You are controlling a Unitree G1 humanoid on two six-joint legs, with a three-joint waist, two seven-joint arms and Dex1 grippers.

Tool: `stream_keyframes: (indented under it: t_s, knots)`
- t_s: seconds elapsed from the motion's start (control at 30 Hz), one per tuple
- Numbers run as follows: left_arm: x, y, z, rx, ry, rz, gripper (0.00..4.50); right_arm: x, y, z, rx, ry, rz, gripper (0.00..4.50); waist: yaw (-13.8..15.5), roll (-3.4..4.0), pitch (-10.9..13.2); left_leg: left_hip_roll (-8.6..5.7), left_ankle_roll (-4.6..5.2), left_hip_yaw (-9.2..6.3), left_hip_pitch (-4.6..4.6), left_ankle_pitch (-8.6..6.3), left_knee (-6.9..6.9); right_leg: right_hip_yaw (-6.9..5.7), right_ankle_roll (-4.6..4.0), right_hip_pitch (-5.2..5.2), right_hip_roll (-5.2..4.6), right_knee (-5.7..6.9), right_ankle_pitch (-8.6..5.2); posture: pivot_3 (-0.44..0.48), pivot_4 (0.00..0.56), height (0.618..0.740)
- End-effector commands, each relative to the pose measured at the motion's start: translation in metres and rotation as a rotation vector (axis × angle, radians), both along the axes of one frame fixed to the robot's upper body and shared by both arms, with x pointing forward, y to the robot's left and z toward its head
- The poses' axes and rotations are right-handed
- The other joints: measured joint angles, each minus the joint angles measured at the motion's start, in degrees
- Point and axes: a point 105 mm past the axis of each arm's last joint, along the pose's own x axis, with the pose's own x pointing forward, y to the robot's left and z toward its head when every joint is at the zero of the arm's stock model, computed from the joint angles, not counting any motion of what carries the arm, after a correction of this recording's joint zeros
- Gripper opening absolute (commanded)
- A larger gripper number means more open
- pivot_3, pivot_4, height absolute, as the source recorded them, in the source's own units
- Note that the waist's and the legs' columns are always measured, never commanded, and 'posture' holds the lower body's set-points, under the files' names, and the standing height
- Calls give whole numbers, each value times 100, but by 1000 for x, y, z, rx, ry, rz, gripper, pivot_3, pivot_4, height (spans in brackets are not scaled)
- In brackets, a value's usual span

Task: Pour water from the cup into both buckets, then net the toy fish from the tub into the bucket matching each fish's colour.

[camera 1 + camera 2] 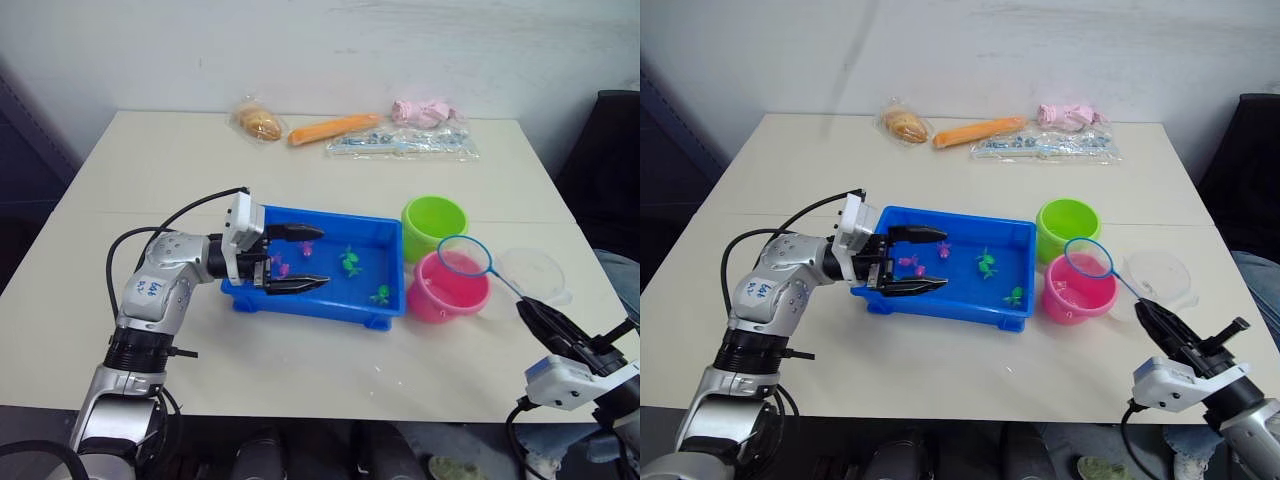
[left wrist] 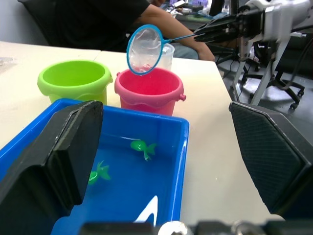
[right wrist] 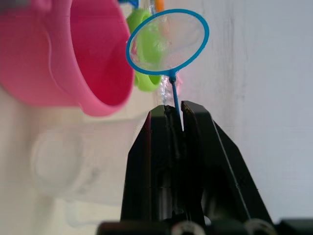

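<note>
Tub (image 1: 385,243) holds a few green fish (image 1: 350,262) and pink fish (image 1: 279,266) in water, left gripper (image 1: 297,259) spread wide over its near-left end. Right gripper (image 3: 174,115) pinches the net (image 1: 464,255) handle, hoop hovering over the pink bucket (image 1: 440,299), green bucket (image 1: 432,224) touching behind, clear cup (image 1: 535,273) just beside.

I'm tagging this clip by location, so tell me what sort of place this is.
Probably an indoor lab or office workroom. A plain pale table stands against a bare wall, a person sits close by among metal stands, and the toy setup of blue tub and pink bucket looks staged.
</note>
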Motion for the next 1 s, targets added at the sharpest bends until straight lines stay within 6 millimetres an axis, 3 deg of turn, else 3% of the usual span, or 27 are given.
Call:
stream_keyframes:
  t_s: [0.03, 0.13, 0.23, 0.37, 0.47, 0.57, 0.73, 0.83, 1.0]
  knots:
    - [3, 19, 7, -4, -37, 43, 4445, 5, 20, 37, 209, 12, 130, 0, -49, -1, 1, -1, 2, 1, 21, -1, -5, 2, 0, 20, -1, -2, 0, 0, 150, 740]
    - [8, 34, 7, -12, -34, 110, 4445, 13, 40, 45, 432, 174, 250, 0, -102, -1, 1, 3, 8, -19, 57, -5, -11, -10, 0, 70, 0, -18, 0, 0, 150, 740]
    - [18, 63, 8, -53, -34, 244, 4445, 23, 64, 48, 649, 356, 344, 0, -105, -2, 2, 39, 10, -29, 55, -6, -14, -16, -2, 72, -1, -19, -1, 0, 150, 740]
    - [17, 95, 7, -55, -46, 348, 4445, 35, 90, 43, 739, 537, 368, 0, -99, -3, 2, 39, 11, -33, 42, -6, -17, -31, -6, 61, -11, -19, -3, 0, 150, 740]
    - [14, 115, 8, -26, -50, 403, 4445, 49, 99, 29, 636, 612, 265, 0, -95, -3, 2, 35, 13, -34, 31, -8, -16, -41, -8, 55, -22, -22, -4, 0, 150, 740]
    - [11, 132, 9, -1, -46, 452, 4445, 57, 112, 27, 664, 672, 291, 0, -74, -4, 2, 31, 17, -39, 24, -10, -17, -50, -8, 53, -30, -29, -4, 0, 150, 740]
    - [8, 141, 6, 40, -29, 477, 4445, 72, 123, 12, 532, 817, 253, 0, -80, -3, 2, 30, 20, -36, 21, -12, -23, -55, -9, 51, -31, -34, -5, 0, 150, 740]
    - [8, 141, 6, 61, -30, 482, 4445, 85, 123, 11, 608, 909, 195, 0, -100, -5, 2, 33, 22, -38, 15, -13, -24, -59, -9, 49, -31, -42, -4, 0, 150, 740]
    - [6, 128, 6, 84, -46, 438, 4445, 88, 122, -3, 595, 1048, 130, 0, -88, -5, 2, 33, 19, -40, 11, -11, -55, -66, -9, 42, -32, -61, -5, 0, 150, 740]
